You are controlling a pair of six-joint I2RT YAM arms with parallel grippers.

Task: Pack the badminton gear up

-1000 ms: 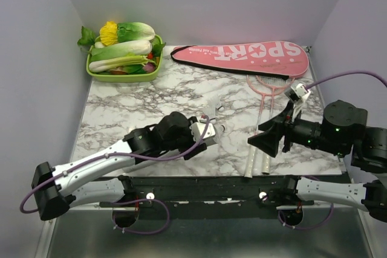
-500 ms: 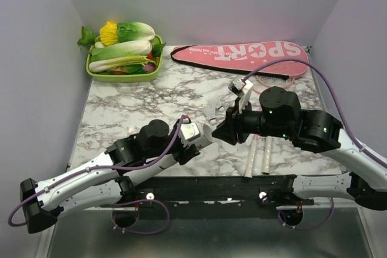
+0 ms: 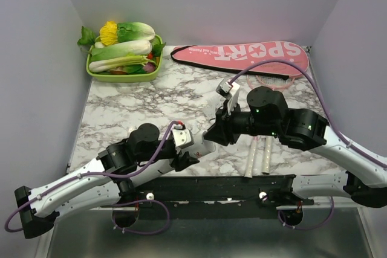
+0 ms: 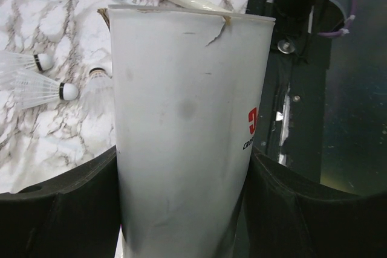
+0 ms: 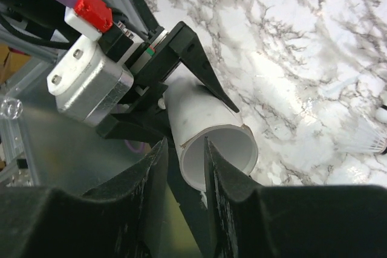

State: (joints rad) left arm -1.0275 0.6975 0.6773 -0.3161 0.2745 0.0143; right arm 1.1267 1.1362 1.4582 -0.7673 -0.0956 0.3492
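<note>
My left gripper (image 3: 192, 152) is shut on the white tube (image 4: 187, 77) near the table's front edge. The tube's open end (image 5: 219, 149) points toward my right gripper (image 3: 210, 137). In the right wrist view, my right gripper (image 5: 184, 149) is narrowly open and is still just short of the tube's open end. Three white shuttlecocks (image 4: 60, 92) lie on the marble beside the tube, and one shows in the right wrist view (image 5: 363, 137). Two thin pink-white rackets (image 3: 264, 155) lie under my right arm. The pink SPORT cover (image 3: 242, 52) lies at the back.
A green tray (image 3: 103, 75) of leafy vegetables stands at the back left. The black arm mounting rail (image 3: 242, 184) runs along the near edge, close under the tube. Purple walls close in the left, back and right sides.
My left arm drew back toward the near edge with the tube. My right arm swung left from the right side, narrowed its jaws and came near the tube's open end.
</note>
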